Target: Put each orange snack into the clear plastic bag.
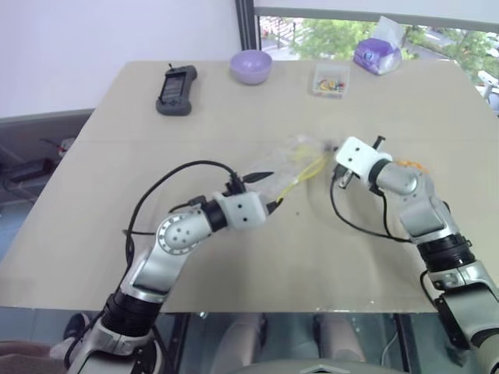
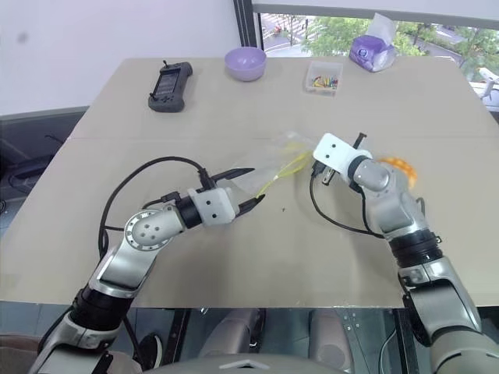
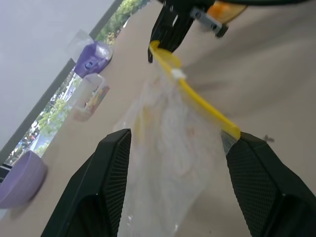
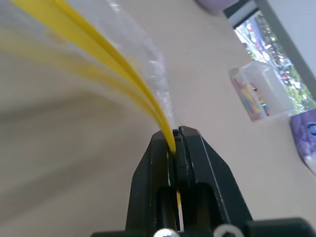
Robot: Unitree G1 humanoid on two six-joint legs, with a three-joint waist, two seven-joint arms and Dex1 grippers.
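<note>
Clear plastic bag (image 1: 292,167) stretches lengthwise between both grippers

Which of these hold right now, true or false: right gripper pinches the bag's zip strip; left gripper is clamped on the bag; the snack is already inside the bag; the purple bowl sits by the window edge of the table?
1. The right gripper pinches the yellow zip strip of the clear plastic bag. True.
2. The left gripper is clamped on the bag. False: its fingers are spread open on either side of it.
3. The orange snack is inside the bag. False: it lies on the table behind the right arm.
4. The purple bowl sits near the table's far edge. True.
</note>
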